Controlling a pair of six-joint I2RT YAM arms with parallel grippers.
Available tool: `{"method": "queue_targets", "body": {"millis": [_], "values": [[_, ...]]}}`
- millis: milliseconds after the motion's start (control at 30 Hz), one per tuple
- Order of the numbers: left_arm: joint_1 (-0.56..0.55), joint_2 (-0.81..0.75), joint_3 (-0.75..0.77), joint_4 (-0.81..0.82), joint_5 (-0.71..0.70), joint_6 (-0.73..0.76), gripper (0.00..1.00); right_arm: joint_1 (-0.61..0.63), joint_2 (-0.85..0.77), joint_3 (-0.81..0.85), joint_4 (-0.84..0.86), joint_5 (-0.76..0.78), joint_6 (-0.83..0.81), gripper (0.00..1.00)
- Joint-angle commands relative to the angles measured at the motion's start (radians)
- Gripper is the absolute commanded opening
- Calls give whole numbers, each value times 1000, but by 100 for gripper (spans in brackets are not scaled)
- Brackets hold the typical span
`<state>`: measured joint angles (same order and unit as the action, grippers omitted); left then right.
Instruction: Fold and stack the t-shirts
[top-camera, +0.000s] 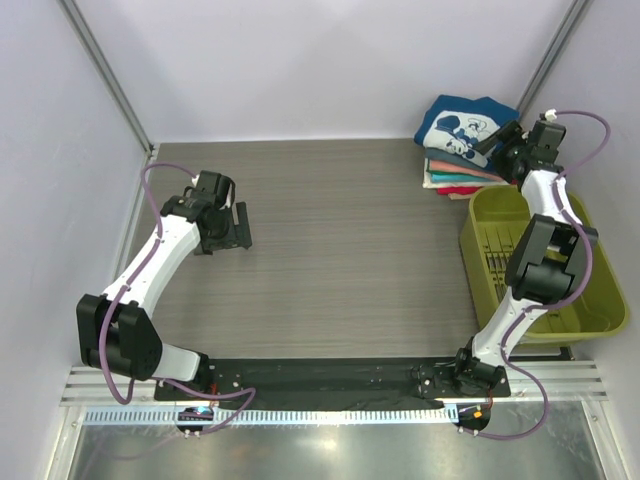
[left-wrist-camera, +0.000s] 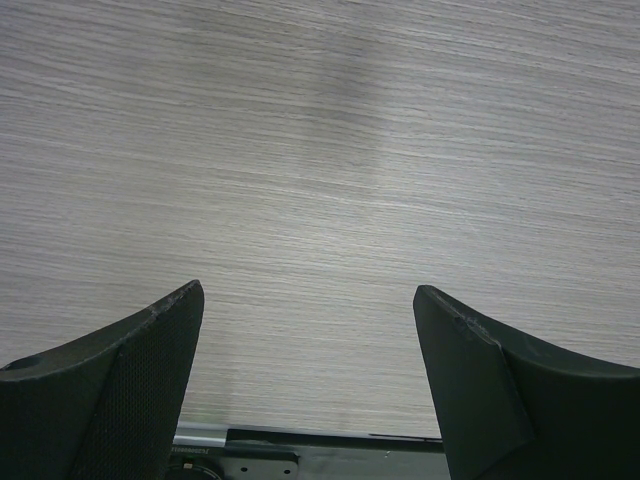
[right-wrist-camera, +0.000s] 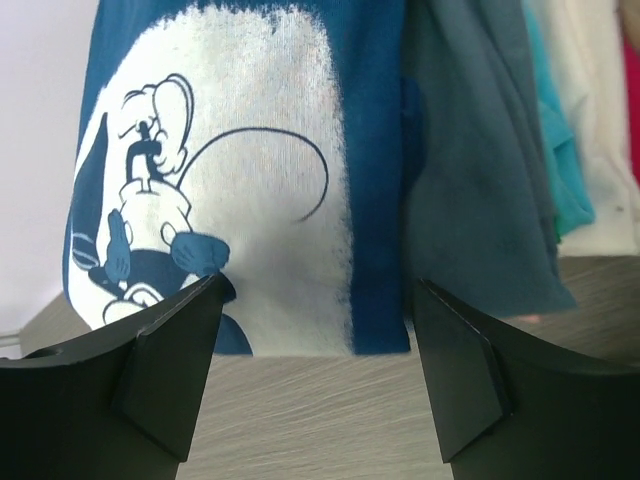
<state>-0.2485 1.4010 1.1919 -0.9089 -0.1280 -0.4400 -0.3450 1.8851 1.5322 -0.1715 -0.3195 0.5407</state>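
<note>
- Desk (top-camera: 330, 260): no loose shirt shows on it, so the folding looks nearly or wholly done.
- Olive basket (top-camera: 470, 235), right of frame: no cloth visible inside, though the arm hides part of it.
- Stack of t-shirts (top-camera: 455, 172), upper right corner: all folded, with the navy mouse-print shirt (top-camera: 458, 118) on top.
- Right arm reaches up to the stack; the right end effector (right-wrist-camera: 320, 290) is spread, pinching nothing, close in front of the navy shirt.
- Left arm is bent at mid left; the left end effector (left-wrist-camera: 310, 292) is spread over bare desk.
</note>
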Motion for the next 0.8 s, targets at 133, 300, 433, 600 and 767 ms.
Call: {"method": "queue_targets", "body": {"millis": [133, 300, 433, 600, 767], "values": [[-5, -33, 8, 13, -4, 7, 86, 1, -132, -20, -26, 97, -35, 82], [-3, -34, 8, 13, -5, 9, 86, 3, -98, -1, -34, 74, -24, 81], [-3, -37, 6, 12, -9, 9, 86, 8, -63, 22, -59, 76, -24, 81], [-3, -36, 6, 13, -10, 9, 86, 21, -6, 57, -72, 45, -24, 72], [-5, -37, 6, 12, -16, 9, 86, 28, 14, 71, -71, 30, -19, 54]]}}
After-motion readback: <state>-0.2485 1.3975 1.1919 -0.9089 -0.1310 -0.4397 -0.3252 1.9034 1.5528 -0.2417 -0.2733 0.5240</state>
